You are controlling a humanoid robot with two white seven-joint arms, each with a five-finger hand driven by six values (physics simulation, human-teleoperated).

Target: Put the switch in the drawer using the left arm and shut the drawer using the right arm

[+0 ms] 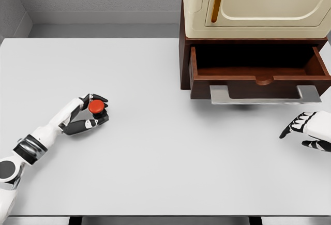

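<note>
**Red switch gripped at the left, drawer standing open**

Red and round, the switch (96, 106) sits inside the left robot hand (89, 113), whose dark fingers curl around it low over the pale table (165, 152), well to the left of the cabinet. At the table's far right, the brown wooden drawer (258, 75) is pulled out beneath a cream-coloured appliance (258, 5), its grey handle (265, 94) facing forward. The right robot hand (309, 131) hovers near the right edge, just below the handle, fingers loosely spread and holding nothing.

Left hand (89, 112) seemingly clenched; right hand (309, 131) relaxed.
</note>
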